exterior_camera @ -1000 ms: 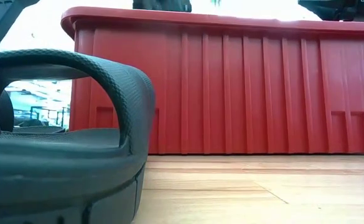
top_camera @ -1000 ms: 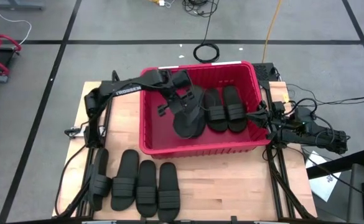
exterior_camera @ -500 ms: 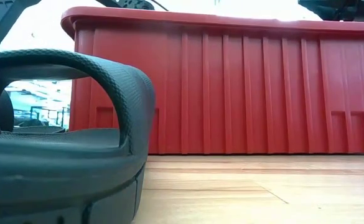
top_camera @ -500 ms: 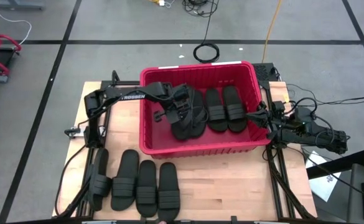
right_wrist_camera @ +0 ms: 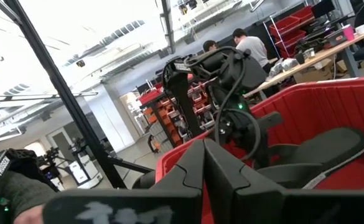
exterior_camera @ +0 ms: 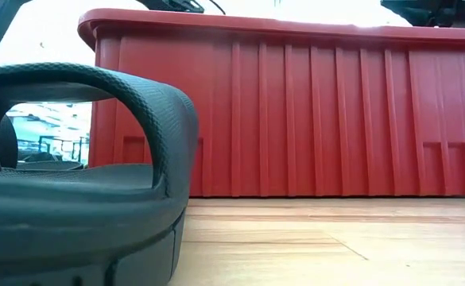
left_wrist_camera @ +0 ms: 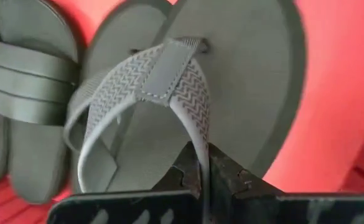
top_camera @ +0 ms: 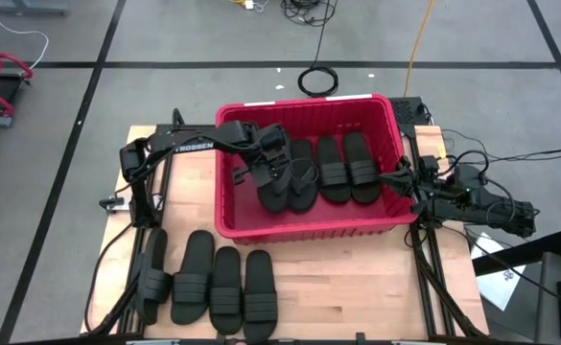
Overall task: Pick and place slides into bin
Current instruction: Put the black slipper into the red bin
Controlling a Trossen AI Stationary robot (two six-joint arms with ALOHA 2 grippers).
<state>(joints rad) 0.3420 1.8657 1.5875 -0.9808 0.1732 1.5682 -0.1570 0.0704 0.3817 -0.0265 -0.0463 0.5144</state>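
Observation:
The red bin (top_camera: 232, 225) stands mid-table; its near wall fills the low view (exterior_camera: 311, 119). Inside lie two ribbed-strap slides (top_camera: 345, 168) and a thong sandal (top_camera: 304, 177). My left gripper (top_camera: 267, 165) reaches into the bin from the left and is shut on a second thong sandal (top_camera: 278, 190), which also shows in the left wrist view (left_wrist_camera: 244, 81). Several slides (top_camera: 211, 283) lie in a row on the table's near left, soles down; one shows close in the low view (exterior_camera: 81, 183). My right gripper (top_camera: 402, 176) waits shut (right_wrist_camera: 203, 155) at the bin's right wall. My left gripper pinches one arm of the thong sandal's grey woven strap (left_wrist_camera: 197, 146) between its two fingers, well back from the toe post. The fingers come from above, slanting down into the bin. The sandal sits low in the bin, partly over the other thong sandal (left_wrist_camera: 116, 37).
Bare wood table (top_camera: 357, 287) lies in front of the bin and to its near right. Cables (top_camera: 472, 153) and arm mounts sit at the table's right edge. People and shelving show in the room beyond in the right wrist view (right_wrist_camera: 250, 43).
My left gripper has gone down into the bin and a little toward the table's left edge, still shut on the thong sandal. The sandal hung tilted below the fingers; now it lies flatter and lower beside the other thong sandal.

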